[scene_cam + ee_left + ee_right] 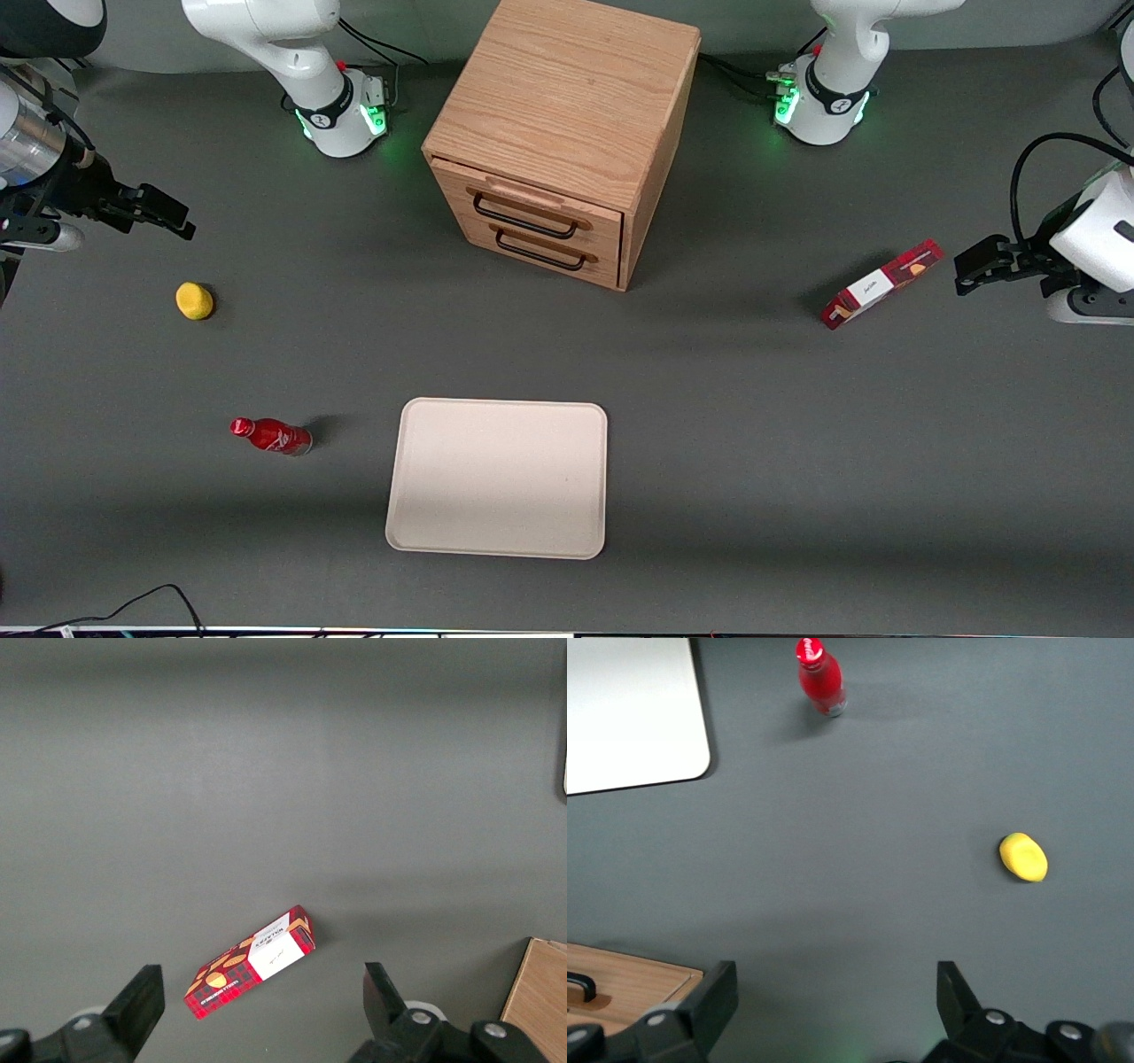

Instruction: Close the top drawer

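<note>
Top drawer (530, 206) upper of two in cabinet (567, 97), slightly ajar. Rigid wood, likely slides easily; push flat front near handle (523, 219). Gripper (168, 217) released, empty, toward working arm's end of table, well apart.

Very little lettering here can be read. The red plaid cardboard box with a white label panel (251, 962) carries dark print on that panel, but the words are too small to make out. The small red bottle with a red cap (820, 677) has white script running along its body and cap — the letters cannot be told with certainty. The black bands around the bases of the white robot arms (330, 111) show small white marks, also unreadable. No numbers or signs can be read.
</note>
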You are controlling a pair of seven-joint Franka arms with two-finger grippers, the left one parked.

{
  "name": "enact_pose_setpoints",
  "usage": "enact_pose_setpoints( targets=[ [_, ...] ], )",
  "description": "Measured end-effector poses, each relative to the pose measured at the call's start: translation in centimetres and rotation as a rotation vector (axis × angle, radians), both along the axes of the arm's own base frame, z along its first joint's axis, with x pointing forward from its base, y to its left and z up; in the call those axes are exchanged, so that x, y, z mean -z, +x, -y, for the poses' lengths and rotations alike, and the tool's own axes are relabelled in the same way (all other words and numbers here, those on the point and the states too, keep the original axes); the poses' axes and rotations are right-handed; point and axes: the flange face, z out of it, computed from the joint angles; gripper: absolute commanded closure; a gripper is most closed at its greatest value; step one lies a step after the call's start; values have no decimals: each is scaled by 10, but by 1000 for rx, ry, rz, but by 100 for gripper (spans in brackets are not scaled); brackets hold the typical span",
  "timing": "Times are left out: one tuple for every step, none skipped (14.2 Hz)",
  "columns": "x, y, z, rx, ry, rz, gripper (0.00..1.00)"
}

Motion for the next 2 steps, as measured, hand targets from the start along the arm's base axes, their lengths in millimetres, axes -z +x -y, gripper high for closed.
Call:
enact_pose_setpoints(
  targets=[
    [-1, 1, -1, -4, -7, 4, 0],
    [-3, 1, -2, -8, -11, 10, 0]
  ],
)
